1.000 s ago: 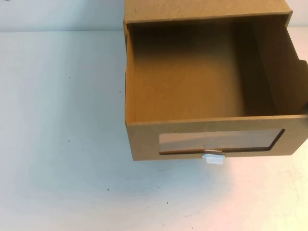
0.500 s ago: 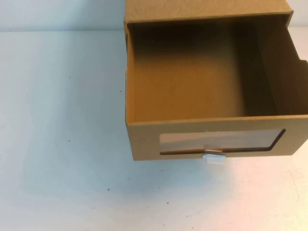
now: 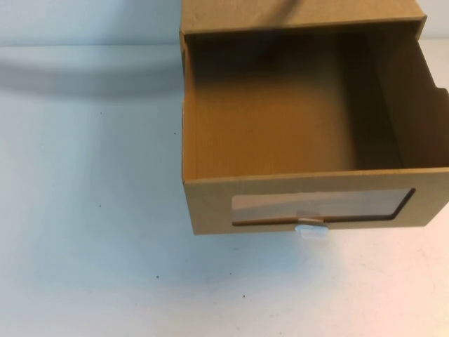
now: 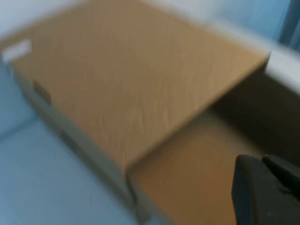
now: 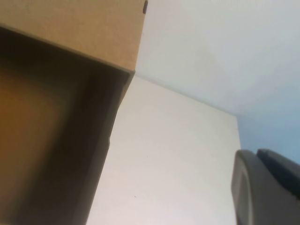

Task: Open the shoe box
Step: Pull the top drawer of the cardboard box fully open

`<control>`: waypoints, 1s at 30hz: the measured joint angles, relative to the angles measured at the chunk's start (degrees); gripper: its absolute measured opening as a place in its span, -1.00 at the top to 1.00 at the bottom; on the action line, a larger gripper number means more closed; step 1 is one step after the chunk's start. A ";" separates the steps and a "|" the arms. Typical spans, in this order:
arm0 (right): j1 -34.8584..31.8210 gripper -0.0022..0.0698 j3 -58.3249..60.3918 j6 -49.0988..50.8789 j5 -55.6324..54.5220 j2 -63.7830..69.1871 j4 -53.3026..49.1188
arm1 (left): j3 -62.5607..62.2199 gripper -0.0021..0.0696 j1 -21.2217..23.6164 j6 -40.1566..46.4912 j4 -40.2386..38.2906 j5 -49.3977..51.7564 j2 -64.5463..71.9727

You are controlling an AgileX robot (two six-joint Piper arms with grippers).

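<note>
The brown cardboard shoe box (image 3: 302, 14) stands at the back of the table with its drawer (image 3: 210, 203) pulled far out toward me. The drawer is empty. Its front has a clear window (image 3: 323, 206) and a small white pull tab (image 3: 311, 230). Neither gripper shows in the high view. In the left wrist view, my left gripper (image 4: 262, 159) hangs shut above the box top (image 4: 131, 84) and the open drawer (image 4: 187, 168), holding nothing. In the right wrist view, my right gripper (image 5: 257, 152) is shut and empty over the bare table, beside the box's corner (image 5: 126, 70).
The white table (image 3: 91, 210) spreads out to the left of the box and in front of it. A pale wall (image 3: 84, 21) rises behind. A long shadow (image 3: 84, 74) lies across the table's back left.
A dark shadow has come across the back left of the table and the box top. The drawer has stayed where it was.
</note>
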 joint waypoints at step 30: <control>0.00 0.98 0.00 0.11 0.00 0.00 8.32 | 110.70 0.95 -2.81 -15.92 18.56 -55.39 -73.73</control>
